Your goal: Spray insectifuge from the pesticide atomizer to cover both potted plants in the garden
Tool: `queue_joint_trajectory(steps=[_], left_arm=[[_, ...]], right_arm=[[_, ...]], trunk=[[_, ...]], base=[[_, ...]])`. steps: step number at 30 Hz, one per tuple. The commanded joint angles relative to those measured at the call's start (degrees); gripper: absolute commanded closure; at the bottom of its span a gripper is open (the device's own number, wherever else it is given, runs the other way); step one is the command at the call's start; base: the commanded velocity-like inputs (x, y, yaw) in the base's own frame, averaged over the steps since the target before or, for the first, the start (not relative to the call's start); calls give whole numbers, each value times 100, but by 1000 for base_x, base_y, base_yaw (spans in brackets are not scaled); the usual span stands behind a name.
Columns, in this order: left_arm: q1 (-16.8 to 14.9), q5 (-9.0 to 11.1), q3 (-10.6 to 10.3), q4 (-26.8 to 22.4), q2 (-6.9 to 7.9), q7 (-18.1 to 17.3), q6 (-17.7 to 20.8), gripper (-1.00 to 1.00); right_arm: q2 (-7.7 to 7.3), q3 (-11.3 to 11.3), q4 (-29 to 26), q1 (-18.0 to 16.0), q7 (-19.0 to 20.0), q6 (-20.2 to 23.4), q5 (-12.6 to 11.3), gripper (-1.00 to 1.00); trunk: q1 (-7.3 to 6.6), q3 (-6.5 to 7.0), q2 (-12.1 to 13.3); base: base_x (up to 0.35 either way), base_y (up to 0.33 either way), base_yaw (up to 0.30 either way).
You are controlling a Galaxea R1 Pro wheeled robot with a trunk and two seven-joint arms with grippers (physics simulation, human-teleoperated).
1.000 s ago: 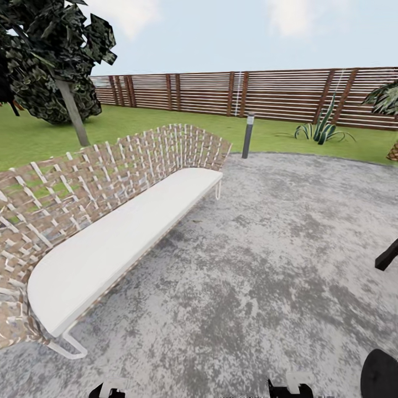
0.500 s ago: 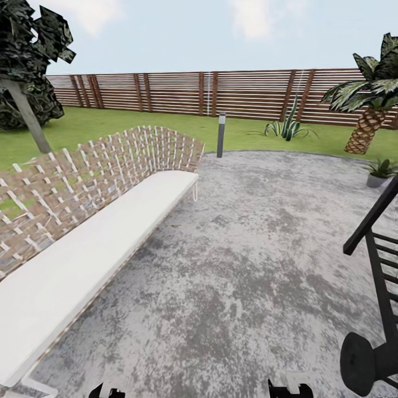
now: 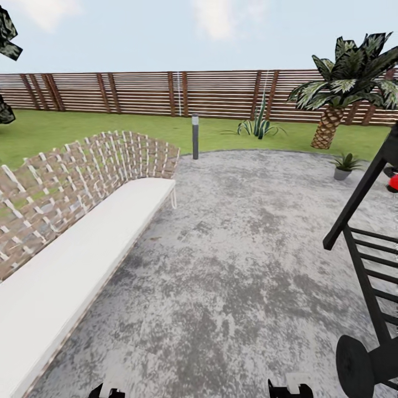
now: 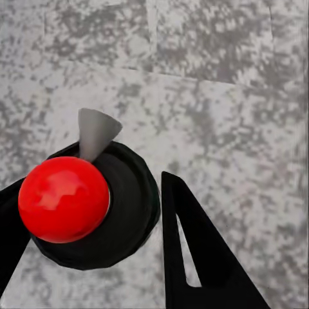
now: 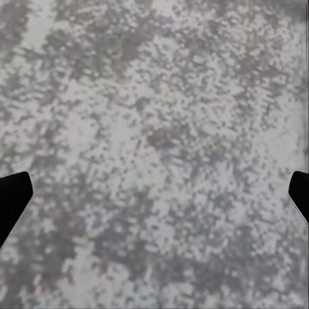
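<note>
Atomizer already in left gripper. One potted plant [image 3: 345, 165] at patio's [image 3: 243, 237] far right edge, beside palm [image 3: 342, 83]. Right jaws [image 5: 154, 199] wide apart, empty; left jaws hold the atomizer. Best to scan slowly.

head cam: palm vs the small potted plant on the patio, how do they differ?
The palm is tall with a scaly trunk; the potted plant is a low, trunkless rosette. The palm stands on the lawn by the fence; the potted plant sits in a grey pot on the patio edge. Both have green pointed leaves.
</note>
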Motion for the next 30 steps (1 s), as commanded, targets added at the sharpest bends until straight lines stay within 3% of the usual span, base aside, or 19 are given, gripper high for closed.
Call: queue_joint_trajectory(steps=[1, 14, 24, 30], left_arm=[[-2, -61, 37, 5, 0, 19, -23, 100], [-2, -58, 37, 5, 0, 19, -23, 100], [-2, -61, 41, 5, 0, 19, -23, 100], [-2, -55, 38, 5, 0, 19, -23, 100]], right_arm=[[1, 52, 6, -4, -8, -17, -59, -100], [3, 52, 6, -4, -8, -17, -59, -100], [-5, 46, -2, -4, -8, -18, -59, -100], [-8, 48, -3, -4, -8, -14, -59, -100]], trunk=[[2, -3, -2], [2, 23, -2], [2, 45, -2], [2, 59, -2]], base=[[333, 106, -300], [333, 80, -300], [50, 16, -300], [232, 136, -300]])
